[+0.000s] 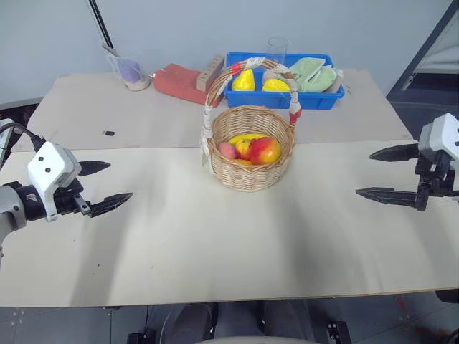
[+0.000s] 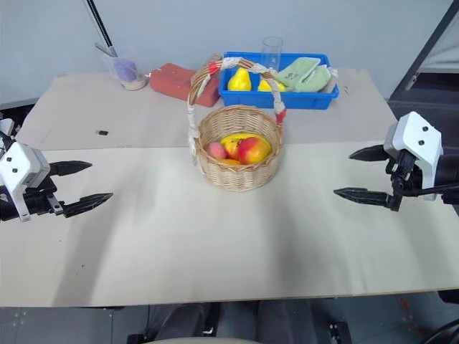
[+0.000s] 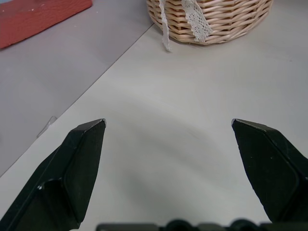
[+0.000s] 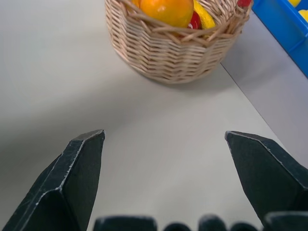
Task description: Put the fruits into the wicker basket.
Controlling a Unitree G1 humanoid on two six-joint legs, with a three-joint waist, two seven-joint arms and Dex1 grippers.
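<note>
Fruits [image 1: 257, 149] lie inside the wicker basket [image 1: 249, 172]; left gripper [image 1: 104, 185] and right gripper [image 1: 382, 173] gape empty, best parked wide.

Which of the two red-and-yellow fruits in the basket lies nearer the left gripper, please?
The small fruit; it sits on the basket's left side, while the large fruit lies right.
</note>
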